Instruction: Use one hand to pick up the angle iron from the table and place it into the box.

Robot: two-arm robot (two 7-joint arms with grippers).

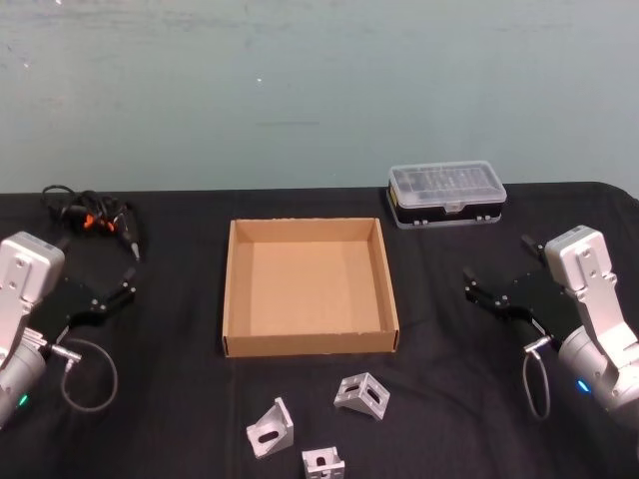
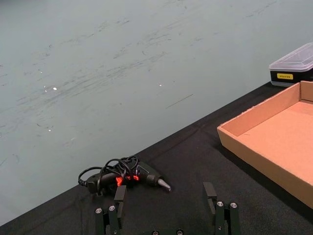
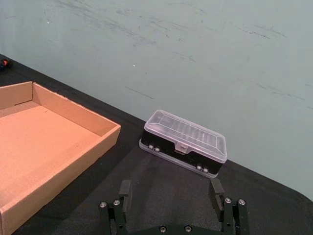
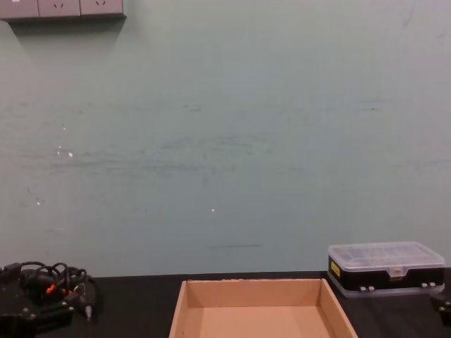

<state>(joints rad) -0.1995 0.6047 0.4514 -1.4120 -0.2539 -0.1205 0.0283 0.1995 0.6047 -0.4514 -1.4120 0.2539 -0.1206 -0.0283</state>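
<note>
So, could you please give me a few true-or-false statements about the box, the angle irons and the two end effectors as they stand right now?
1. The box has nothing in it. True.
2. Three angle irons lie on the table on the robot's side of the box. True.
3. The right end effector is shut on an angle iron. False: it is open and empty, off to the right of the box.
4. The small case sits inside the box. False: it stands on the table beyond the box's far right corner.
5. The left end effector is open, with the corded tool beyond it. True.
</note>
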